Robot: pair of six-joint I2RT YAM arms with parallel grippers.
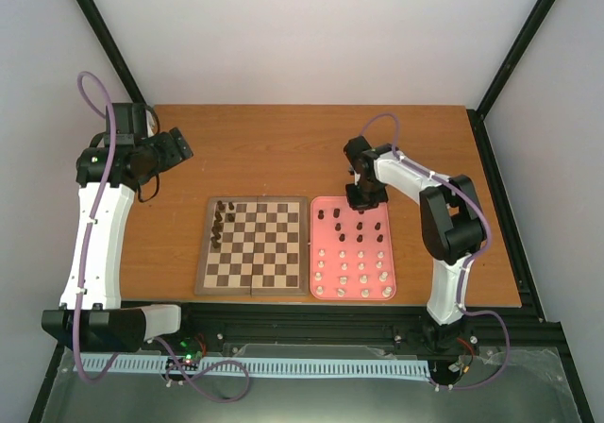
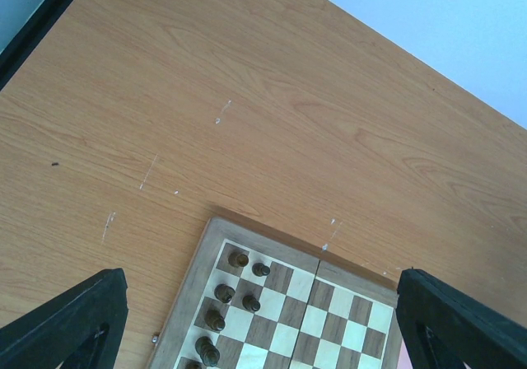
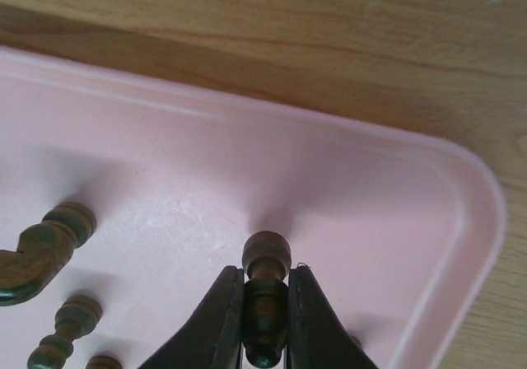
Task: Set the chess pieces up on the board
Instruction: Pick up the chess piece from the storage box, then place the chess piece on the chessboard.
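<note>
My right claw (image 1: 363, 194) is low over the far end of the pink tray (image 3: 165, 155). The tray lies on the desk (image 1: 283, 149), just beside the right edge of the board (image 1: 274, 253). The two fingers (image 3: 218, 324) of this claw are pressed on one dark piece (image 3: 265, 303) and pinch it around the middle. The long axis of this piece runs along my fingers, and its round foot points out past the tips, toward the floor of the tray. I cannot tell if its foot touches the tray floor.

To the left of it, the wrist view shows three other dark pieces (image 3: 58, 237); the biggest one stands upright. Nothing stands between the held piece and the tray wall.

From above, the tray holds dark pieces in its far rows and cream pieces (image 1: 354, 281) in its near rows. They are too small for me to count surely.

My left claw (image 1: 177, 145) hangs over the desk beyond the far left corner of the board. Its fingers (image 2: 74, 324) are spread wide, with nothing between them. Under it I count at least six standing dark pieces (image 2: 223, 292) on the left squares of the board, four in one column and two in the next.
</note>
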